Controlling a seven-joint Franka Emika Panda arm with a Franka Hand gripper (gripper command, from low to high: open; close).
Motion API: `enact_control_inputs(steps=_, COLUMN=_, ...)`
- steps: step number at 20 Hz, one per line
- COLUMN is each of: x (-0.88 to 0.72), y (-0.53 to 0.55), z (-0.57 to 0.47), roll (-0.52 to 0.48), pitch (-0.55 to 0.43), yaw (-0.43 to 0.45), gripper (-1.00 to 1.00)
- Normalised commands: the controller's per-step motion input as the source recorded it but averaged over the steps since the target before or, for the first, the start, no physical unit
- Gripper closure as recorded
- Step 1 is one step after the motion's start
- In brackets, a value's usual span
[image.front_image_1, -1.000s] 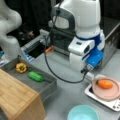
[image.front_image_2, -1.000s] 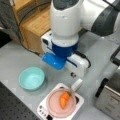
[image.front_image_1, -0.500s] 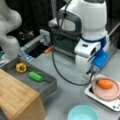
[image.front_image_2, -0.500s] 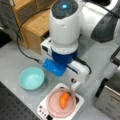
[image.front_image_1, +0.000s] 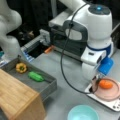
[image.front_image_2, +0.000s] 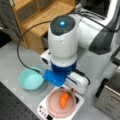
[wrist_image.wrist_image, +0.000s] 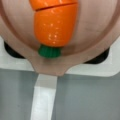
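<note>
You have the gripper (image.front_image_1: 96, 83) low over the near rim of the pink plate (image.front_image_1: 112, 93), and whether its fingers are parted or closed you cannot tell: in both front views the wrist housing hides them, and the wrist view shows none of them. The toy carrot (wrist_image.wrist_image: 53, 23) lies on the plate, its green stem end (wrist_image.wrist_image: 49, 51) toward the plate's near edge and the plate's handle (wrist_image.wrist_image: 43, 97); a seam across the orange body suggests it is made of separable pieces. In a front view the carrot (image.front_image_2: 63, 99) sits near the middle of the plate (image.front_image_2: 53, 106), just beyond the hand and not visibly touched by it.

The risks, as I judge them: a descent from here could land on the rim rather than the carrot and tip the plate on the white tray (image.front_image_1: 100, 97) beneath it; a pinch across the seam could split the carrot apart; its rounded body could roll away from a one-sided push.

Beside the plate, toward you, stands a teal bowl (image.front_image_1: 82, 113). Farther from the plate, a grey bin (image.front_image_1: 48, 85) holds a green vegetable (image.front_image_1: 35, 76) and a yellow pepper (image.front_image_1: 21, 67).
</note>
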Motion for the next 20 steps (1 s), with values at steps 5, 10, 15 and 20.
enact_control_inputs(steps=5, x=0.37, y=0.13, z=0.01, roll=-0.167, pitch=0.135, yaw=0.075, gripper=-1.00)
enact_control_inputs(steps=10, x=0.30, y=0.18, z=-0.04, roll=-0.205, pitch=0.107, yaw=0.078, gripper=-1.00)
enact_control_inputs(steps=15, x=0.29, y=0.13, z=-0.04, roll=-0.212, pitch=0.071, yaw=0.071, gripper=-1.00)
enact_control_inputs(steps=20, x=0.27, y=0.08, z=0.01, roll=-0.205, pitch=0.068, yaw=0.071, gripper=-1.00)
